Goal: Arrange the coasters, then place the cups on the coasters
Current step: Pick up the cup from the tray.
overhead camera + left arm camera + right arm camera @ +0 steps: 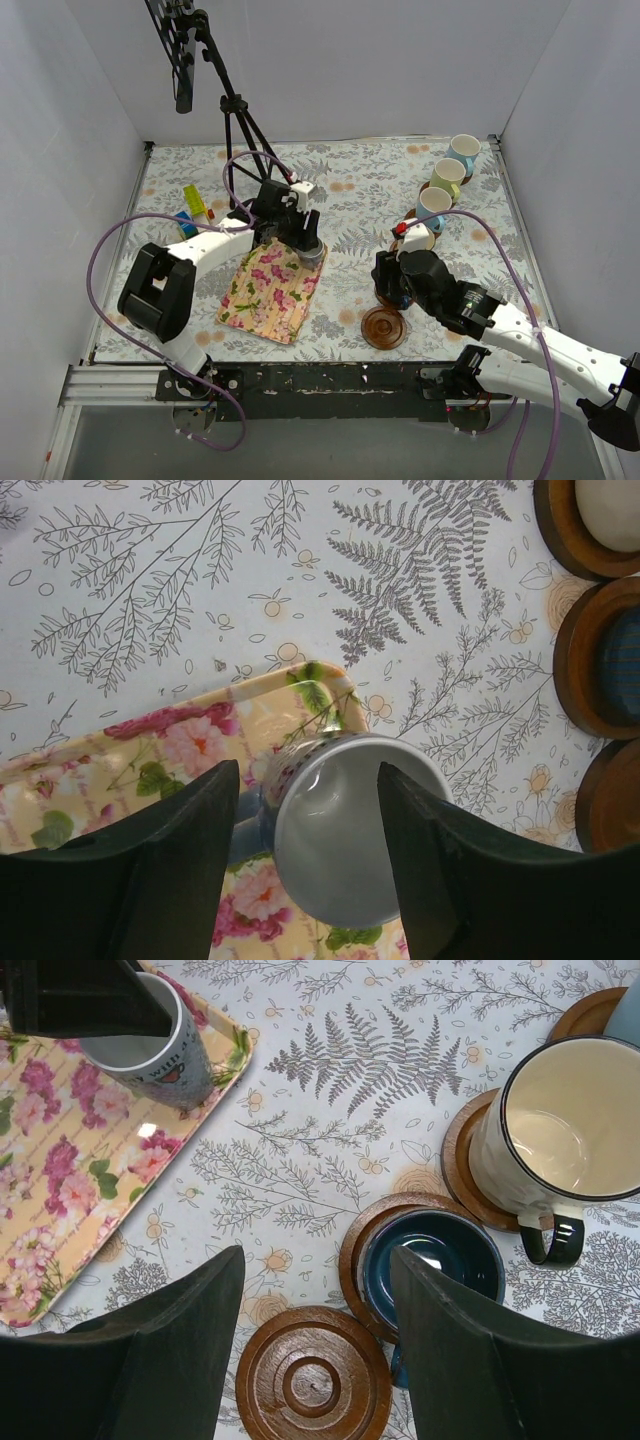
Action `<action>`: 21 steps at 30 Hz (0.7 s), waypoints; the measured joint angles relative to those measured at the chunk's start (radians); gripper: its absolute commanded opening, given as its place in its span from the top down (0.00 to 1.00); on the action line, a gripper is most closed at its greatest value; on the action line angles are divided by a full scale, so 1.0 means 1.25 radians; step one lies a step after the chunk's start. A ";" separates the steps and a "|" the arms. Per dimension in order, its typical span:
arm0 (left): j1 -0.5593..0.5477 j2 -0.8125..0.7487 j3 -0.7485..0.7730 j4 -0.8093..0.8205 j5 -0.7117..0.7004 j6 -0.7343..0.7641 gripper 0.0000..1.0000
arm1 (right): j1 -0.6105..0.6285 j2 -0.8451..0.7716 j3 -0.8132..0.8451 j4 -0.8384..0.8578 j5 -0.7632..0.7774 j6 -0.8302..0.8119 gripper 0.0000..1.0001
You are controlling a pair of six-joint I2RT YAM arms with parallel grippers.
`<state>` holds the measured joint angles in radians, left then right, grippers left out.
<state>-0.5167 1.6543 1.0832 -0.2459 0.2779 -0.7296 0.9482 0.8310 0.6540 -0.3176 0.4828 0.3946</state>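
A grey-white cup [345, 830] [311, 251] stands on the corner of the floral mat [150, 750]. My left gripper [308, 770] [305, 240] is open over it: one finger is beside the handle, the other overlaps the mouth. My right gripper [316, 1260] [385, 290] is open and holds nothing. It hangs above an empty coaster [313, 1380] [384, 327] and a dark navy cup [430, 1260] on its coaster [355, 1250]. A cream cup [565, 1125] sits on a coaster [460, 1165]. Behind it, three more cups [447, 175] stand on coasters.
Colourful toy blocks [190, 210] lie at the left of the patterned table cover [340, 190]. A black tripod [235, 110] stands at the back. White walls close in the sides and back, and a metal rail [330, 380] runs along the near edge.
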 measured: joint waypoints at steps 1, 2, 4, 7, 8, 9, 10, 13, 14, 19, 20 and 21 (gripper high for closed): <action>-0.002 0.004 0.003 0.000 0.000 0.000 0.46 | 0.000 0.000 0.000 0.002 -0.001 0.000 0.33; -0.004 0.009 0.006 0.001 0.000 0.001 0.48 | 0.000 0.000 0.000 0.003 -0.003 0.001 0.33; -0.007 0.013 0.008 0.000 0.000 0.001 0.53 | 0.000 0.000 -0.002 0.005 -0.006 0.002 0.34; -0.010 0.015 0.008 -0.001 -0.001 0.000 0.62 | -0.004 0.000 -0.009 0.006 -0.010 0.002 0.34; -0.012 0.015 0.009 -0.001 -0.001 0.000 0.67 | -0.004 0.000 -0.011 0.006 -0.011 0.002 0.34; -0.013 0.015 0.009 -0.001 -0.005 0.001 0.72 | -0.004 0.000 -0.013 0.005 -0.013 0.002 0.34; -0.015 0.015 0.009 -0.001 -0.010 0.001 0.76 | -0.005 0.000 -0.013 0.005 -0.013 0.003 0.34; -0.022 0.015 0.009 -0.004 -0.040 -0.001 0.82 | -0.005 0.000 -0.013 0.006 -0.015 0.006 0.34; -0.026 0.015 0.009 -0.007 -0.056 0.000 0.84 | -0.005 0.000 -0.013 0.006 -0.015 0.008 0.34; -0.047 0.014 0.013 -0.021 -0.149 -0.009 0.98 | -0.005 0.000 -0.013 0.006 -0.017 0.011 0.34; -0.050 0.014 0.017 -0.030 -0.168 -0.015 1.00 | -0.005 0.000 -0.013 0.006 -0.018 0.011 0.34; -0.052 0.014 0.020 -0.038 -0.185 -0.022 1.00 | -0.005 0.001 -0.013 0.006 -0.018 0.011 0.34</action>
<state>-0.5816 1.6718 1.1080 -0.2939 0.0467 -0.7574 0.9424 0.8322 0.6376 -0.3096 0.4603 0.4088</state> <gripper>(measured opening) 0.138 0.662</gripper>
